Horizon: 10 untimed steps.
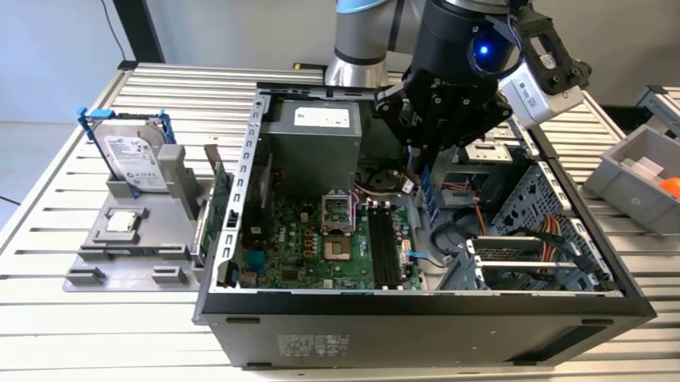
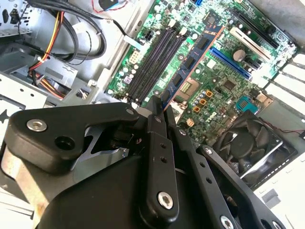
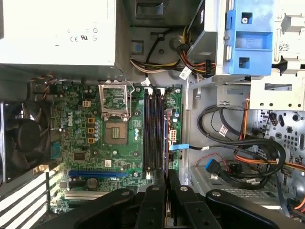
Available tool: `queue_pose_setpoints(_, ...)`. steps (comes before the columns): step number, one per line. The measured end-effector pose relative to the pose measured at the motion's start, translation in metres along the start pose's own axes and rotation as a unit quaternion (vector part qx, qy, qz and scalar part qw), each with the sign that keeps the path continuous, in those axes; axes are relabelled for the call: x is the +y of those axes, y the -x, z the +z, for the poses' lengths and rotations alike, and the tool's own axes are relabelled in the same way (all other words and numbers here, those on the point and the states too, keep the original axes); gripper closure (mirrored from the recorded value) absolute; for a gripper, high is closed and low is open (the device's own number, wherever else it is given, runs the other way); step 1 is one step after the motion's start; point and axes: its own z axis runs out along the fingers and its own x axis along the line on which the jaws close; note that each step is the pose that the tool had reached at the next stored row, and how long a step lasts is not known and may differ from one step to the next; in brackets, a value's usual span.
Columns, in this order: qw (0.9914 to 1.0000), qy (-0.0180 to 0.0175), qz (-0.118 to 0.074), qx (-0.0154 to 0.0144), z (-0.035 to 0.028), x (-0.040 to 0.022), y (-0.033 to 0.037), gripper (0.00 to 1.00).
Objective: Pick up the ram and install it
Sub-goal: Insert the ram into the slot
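My gripper (image 1: 422,163) hangs inside the open computer case (image 1: 425,306), shut on the ram (image 1: 429,195), a thin bluish stick that points down toward the motherboard. In the first wrist view the ram (image 2: 193,57) (image 3: 166,167) shows edge-on, running out from between the black fingers (image 2: 157,157). The gripper (image 2: 159,107) (image 3: 166,176) holds it above the board, close to the dark memory slots (image 1: 383,247) (image 3: 153,129) and slightly to the exterior view's right of them. The slots (image 2: 152,57) look bare.
A silver hard drive in a blue frame (image 1: 133,155) stands on a grey holder at the exterior view's left, with a green card (image 1: 218,203) next to the case wall. Power supply (image 1: 314,131), fan (image 3: 21,136) and cable bundles (image 3: 248,148) crowd the case. A grey bin (image 1: 642,175) sits at the right.
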Motion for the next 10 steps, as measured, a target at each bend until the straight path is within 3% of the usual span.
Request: queue_pose_setpoints(10, 1.0, 0.0, 0.0, 0.0, 0.0043, 0.0004, 0.003, 1.0)
